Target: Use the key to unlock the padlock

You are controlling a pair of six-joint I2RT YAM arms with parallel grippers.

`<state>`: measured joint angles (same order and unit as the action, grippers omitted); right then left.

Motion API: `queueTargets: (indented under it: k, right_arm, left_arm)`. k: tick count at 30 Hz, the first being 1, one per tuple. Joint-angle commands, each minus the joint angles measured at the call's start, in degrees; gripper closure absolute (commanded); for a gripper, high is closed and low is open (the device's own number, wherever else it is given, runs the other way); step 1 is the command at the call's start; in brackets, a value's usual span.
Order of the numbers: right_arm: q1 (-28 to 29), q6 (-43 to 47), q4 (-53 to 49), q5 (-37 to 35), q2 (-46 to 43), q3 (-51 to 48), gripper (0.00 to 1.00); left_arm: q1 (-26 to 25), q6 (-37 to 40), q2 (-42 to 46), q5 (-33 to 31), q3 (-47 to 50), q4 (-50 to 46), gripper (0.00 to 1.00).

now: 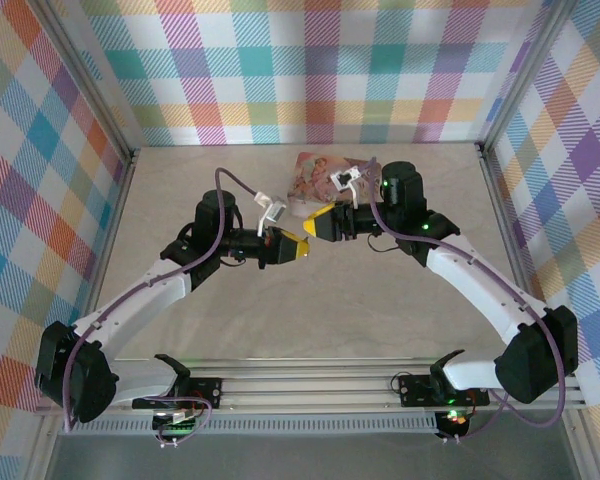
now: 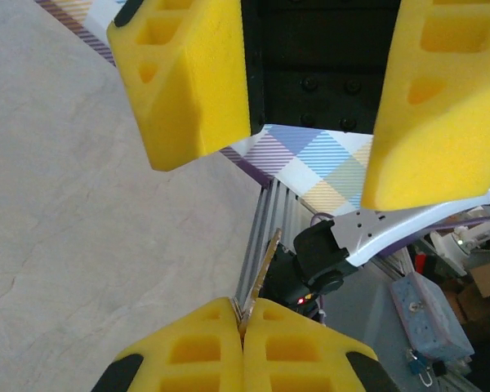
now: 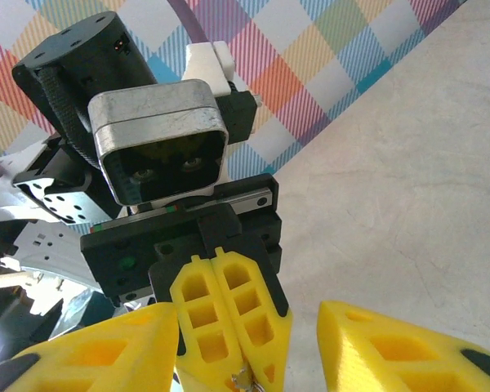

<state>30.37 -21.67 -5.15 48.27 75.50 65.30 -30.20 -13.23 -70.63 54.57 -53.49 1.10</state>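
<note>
2 claws meet above the tabletop (image 1: 280, 330), just on the near side of the pink tin box (image 1: 315, 172). The left claw (image 2: 243, 317) is pressed together on the key (image 2: 263, 265), whose thin blade sticks out from its tips. The right claw (image 3: 245, 351) stands apart, its fingers either side of that key, not touching it. I judge the key secured, perhaps for a handover; the padlock I cannot make out, so inserting and turning are left.

No lettering, number or brand can be read anywhere; the print on the pink tin box (image 1: 315, 175) is too small to make out.
</note>
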Motion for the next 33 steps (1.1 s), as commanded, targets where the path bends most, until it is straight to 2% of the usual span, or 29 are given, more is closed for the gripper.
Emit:
queueTargets:
  k: [1,8,12,16,19,22,24,26,29,33]
  right_arm:
    - [0.22,1.63,-1.11,3.01,0.69,-0.77,0.53]
    - [0.57,3.1,-3.55,3.3,1.93,-0.87,0.64]
    - [0.57,3.43,-3.38,2.84,1.67,-1.62,0.87]
    - [0.57,3.68,-3.14,2.97,1.4,-1.75,0.9]
    - [0.57,3.66,-2.85,4.03,1.75,-1.66,1.0]
    - [0.57,3.72,-3.17,3.52,1.8,-1.49,1.0]
    - [0.55,4.08,-3.59,0.61,0.95,-1.78,1.0]
    - [0.1,3.99,-3.59,-3.1,-0.36,-2.31,1.0]
    - [-2.19,-0.37,-0.78,-2.54,-1.23,-3.35,1.0]
    - [-3.04,-1.94,1.21,-1.87,-1.59,-3.99,1.0]
  left_arm:
    - [0.4,-0.47,-0.27,2.81,-2.08,-0.3,1.0]
    - [0.41,-4.44,-1.81,3.02,-2.69,3.05,1.0]
    - [0.4,-5.01,-2.41,3.23,-2.84,3.38,1.0]
    - [0.49,-5.63,-2.99,2.81,-3.04,3.61,1.0]
    - [0.5,-6.52,-3.3,2.54,-3.03,4.48,1.0]
    - [0.53,-7.47,-3.34,1.52,-2.98,5.18,1.0]
    - [0.88,-8.35,-3.16,0.63,-2.47,5.54,0.81]
    - [2.52,-12.65,-2.98,0.14,-0.5,9.85,0.62]
    - [6.36,-25.16,-3.01,1.36,5.66,27.49,0.55]
    - [6.32,-28.55,-2.95,1.69,7.5,33.79,0.55]
